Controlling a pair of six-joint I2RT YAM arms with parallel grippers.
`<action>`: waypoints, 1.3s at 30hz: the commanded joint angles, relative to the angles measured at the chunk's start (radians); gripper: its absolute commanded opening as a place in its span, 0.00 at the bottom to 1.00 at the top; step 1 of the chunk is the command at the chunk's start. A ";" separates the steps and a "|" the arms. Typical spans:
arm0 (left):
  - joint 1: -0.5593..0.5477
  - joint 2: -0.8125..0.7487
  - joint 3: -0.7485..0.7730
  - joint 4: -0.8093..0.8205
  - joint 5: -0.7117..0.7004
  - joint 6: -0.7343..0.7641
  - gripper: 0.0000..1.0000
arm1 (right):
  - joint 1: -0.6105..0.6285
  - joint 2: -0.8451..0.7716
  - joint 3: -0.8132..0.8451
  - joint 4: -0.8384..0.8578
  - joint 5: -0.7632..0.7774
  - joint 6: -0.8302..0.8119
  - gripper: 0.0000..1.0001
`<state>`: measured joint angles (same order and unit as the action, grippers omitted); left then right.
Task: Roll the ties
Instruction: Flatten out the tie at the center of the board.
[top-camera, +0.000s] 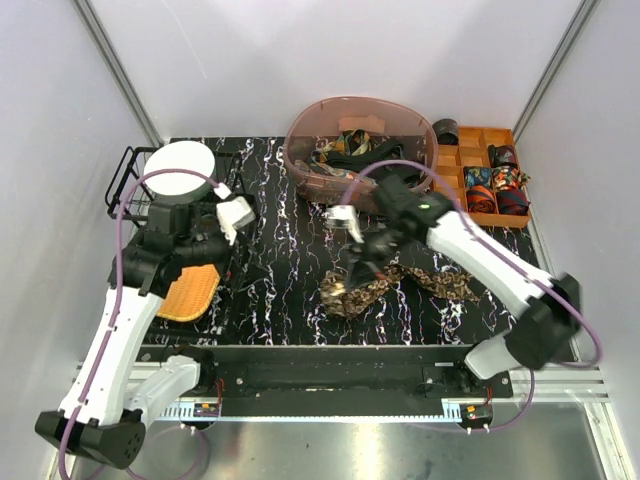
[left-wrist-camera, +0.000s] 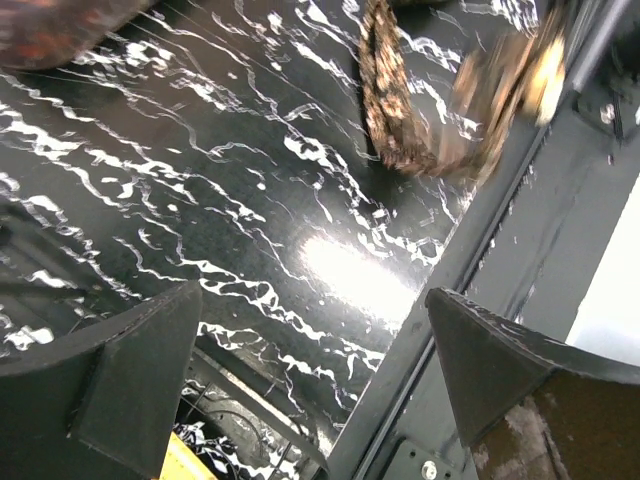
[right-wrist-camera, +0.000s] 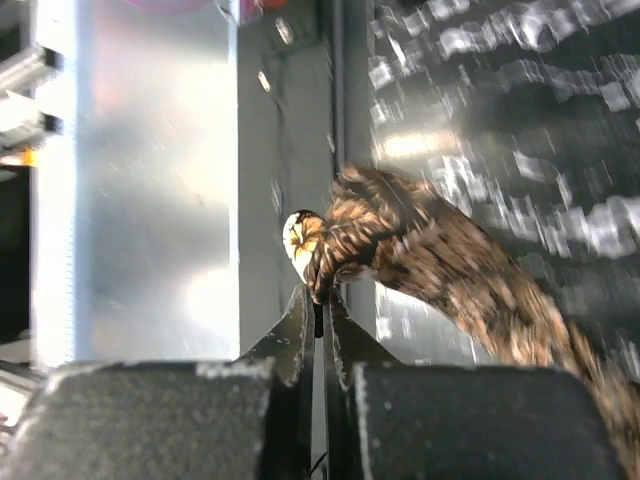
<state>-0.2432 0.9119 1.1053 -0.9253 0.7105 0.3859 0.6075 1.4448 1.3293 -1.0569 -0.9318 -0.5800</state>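
Note:
A dark brown tie with tan leopard-like speckles (top-camera: 400, 285) lies bunched near the front middle of the black marbled table (top-camera: 280, 260). My right gripper (top-camera: 360, 258) hangs over its left end. In the right wrist view the right gripper (right-wrist-camera: 322, 298) is shut on a fold of this tie (right-wrist-camera: 430, 260), which trails off to the right. My left gripper (top-camera: 235, 222) hovers over the left part of the table. It stands open (left-wrist-camera: 315, 350) with nothing between its fingers, and the speckled tie (left-wrist-camera: 400, 100) shows ahead of it.
A pinkish bowl (top-camera: 360, 100) at the back holds more ties (top-camera: 350, 155). An orange compartment tray (top-camera: 470, 135) at the back right holds rolled ties (top-camera: 495, 182). A wire rack (top-camera: 125, 175) with a white plate (top-camera: 182, 168) and a yellow mat (top-camera: 190, 290) are on the left.

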 joint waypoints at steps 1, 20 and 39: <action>0.068 -0.068 -0.002 0.086 0.006 -0.102 0.99 | 0.145 0.175 0.137 0.386 -0.027 0.385 0.00; -0.252 0.198 -0.002 0.032 -0.222 0.235 0.99 | -0.725 -0.015 -0.071 -0.264 0.522 -0.501 0.83; -0.466 0.689 0.087 0.218 -0.388 0.205 0.89 | -1.138 0.324 -0.166 0.092 0.544 -0.290 0.65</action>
<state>-0.7052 1.5894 1.1709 -0.7723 0.3416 0.6037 -0.5354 1.7504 1.2106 -1.1213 -0.3840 -1.0134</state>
